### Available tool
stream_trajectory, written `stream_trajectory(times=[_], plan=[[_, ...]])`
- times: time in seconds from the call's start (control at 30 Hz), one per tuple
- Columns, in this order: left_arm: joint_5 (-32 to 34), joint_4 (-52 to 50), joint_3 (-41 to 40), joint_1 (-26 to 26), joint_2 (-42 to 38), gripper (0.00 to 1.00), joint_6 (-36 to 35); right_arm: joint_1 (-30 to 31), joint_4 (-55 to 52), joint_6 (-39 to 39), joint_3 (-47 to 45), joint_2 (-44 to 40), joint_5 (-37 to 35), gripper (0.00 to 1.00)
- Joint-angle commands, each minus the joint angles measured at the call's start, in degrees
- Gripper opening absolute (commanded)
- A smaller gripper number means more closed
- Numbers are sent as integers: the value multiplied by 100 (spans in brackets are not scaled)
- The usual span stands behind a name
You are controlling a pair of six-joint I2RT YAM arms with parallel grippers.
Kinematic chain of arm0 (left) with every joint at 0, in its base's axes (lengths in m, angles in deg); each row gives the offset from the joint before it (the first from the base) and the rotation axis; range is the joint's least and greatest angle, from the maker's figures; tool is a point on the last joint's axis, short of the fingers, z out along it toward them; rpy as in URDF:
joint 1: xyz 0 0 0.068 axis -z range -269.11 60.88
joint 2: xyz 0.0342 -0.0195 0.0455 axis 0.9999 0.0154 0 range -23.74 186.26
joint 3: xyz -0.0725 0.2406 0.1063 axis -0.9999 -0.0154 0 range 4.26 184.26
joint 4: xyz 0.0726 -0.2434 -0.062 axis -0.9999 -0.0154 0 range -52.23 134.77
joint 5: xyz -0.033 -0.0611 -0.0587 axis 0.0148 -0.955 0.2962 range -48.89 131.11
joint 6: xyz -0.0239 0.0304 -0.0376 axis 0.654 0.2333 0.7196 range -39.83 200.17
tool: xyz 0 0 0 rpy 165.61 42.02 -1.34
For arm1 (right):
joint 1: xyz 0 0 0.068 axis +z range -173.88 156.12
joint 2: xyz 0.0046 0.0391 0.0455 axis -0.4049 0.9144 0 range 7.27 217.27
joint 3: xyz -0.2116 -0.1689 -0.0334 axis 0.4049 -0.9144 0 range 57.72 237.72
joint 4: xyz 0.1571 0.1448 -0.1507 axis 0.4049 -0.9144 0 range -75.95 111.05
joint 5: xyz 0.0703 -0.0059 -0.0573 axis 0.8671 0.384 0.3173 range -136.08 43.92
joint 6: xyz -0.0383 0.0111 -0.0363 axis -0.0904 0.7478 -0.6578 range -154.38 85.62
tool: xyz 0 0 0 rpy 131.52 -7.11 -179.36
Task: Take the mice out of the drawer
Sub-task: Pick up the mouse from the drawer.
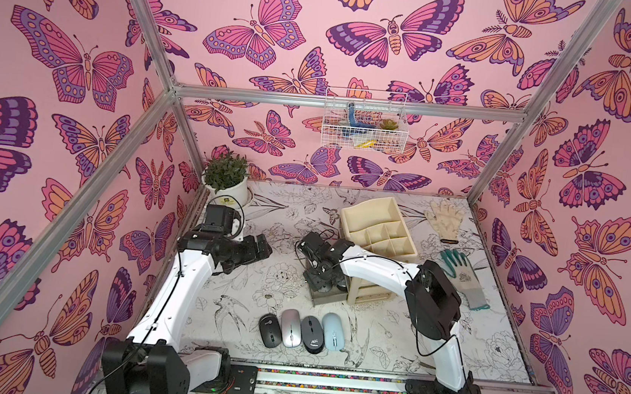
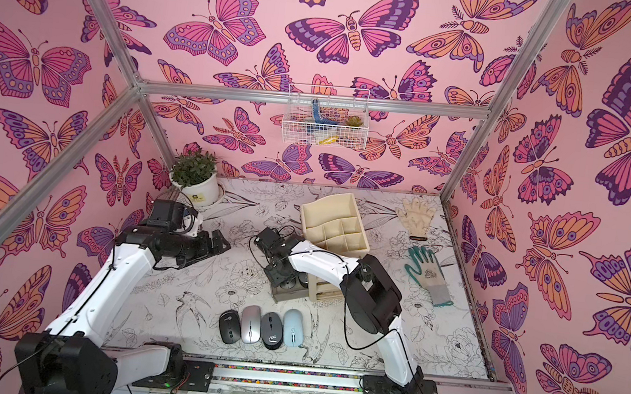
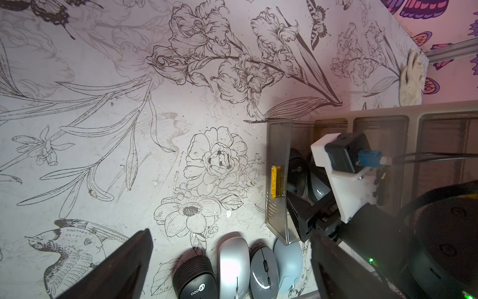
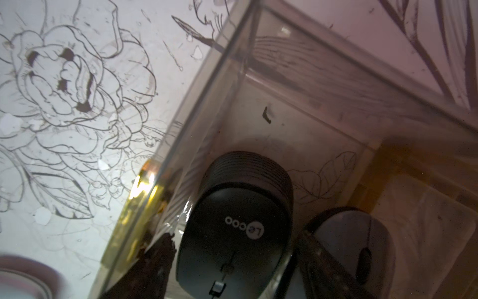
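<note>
Black mouse (image 4: 232, 202) in drawer (image 4: 297, 108) — straddled by right tool (image 4: 235, 240), grey mouse (image 4: 362, 240) alongside

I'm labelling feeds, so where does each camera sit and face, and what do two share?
Top views: above the arm bases, looking down on the table; left arm and right arm show.
Left wrist: faces the table and drawer; left gripper fingers show.
Right wrist: looks into the drawer; right gripper fingers show.
Shared: both wrist views show the drawer's black mouse.
</note>
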State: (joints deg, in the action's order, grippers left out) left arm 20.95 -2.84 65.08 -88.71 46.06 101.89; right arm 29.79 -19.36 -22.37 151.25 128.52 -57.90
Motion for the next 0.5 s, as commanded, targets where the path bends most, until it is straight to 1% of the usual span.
stream_trajectory(times=[0.0, 0.1, 0.17, 0.23, 0.27, 0.3, 0.33, 0.4, 0.47], plan=[[-36, 42, -1, 30, 102, 100, 26, -105, 110, -287, -301, 264, -248, 78], [-40, 38, 26, 63, 122, 100, 26, -110, 62, -364, -294, 332, -71, 83], [-23, 41, 27, 74, 122, 100, 26, -119, -2, -373, -256, 385, 19, 82], [-14, 41, 18, 83, 117, 100, 26, -151, -106, -392, -184, 448, 312, 81], [-12, 36, 18, 91, 117, 100, 26, -162, -163, -400, -150, 486, 414, 80], [-8, 40, 10, 91, 111, 100, 26, -172, -258, -404, -83, 543, 522, 74], [1, 33, 9, 99, 104, 100, 26, -173, -343, -406, -26, 601, 536, 65], [2, 41, 8, 100, 105, 100, 26, -181, -460, -391, 30, 666, 547, 57], [9, 37, 9, 109, 110, 100, 34, -181, -541, -356, 64, 702, 565, 58]])
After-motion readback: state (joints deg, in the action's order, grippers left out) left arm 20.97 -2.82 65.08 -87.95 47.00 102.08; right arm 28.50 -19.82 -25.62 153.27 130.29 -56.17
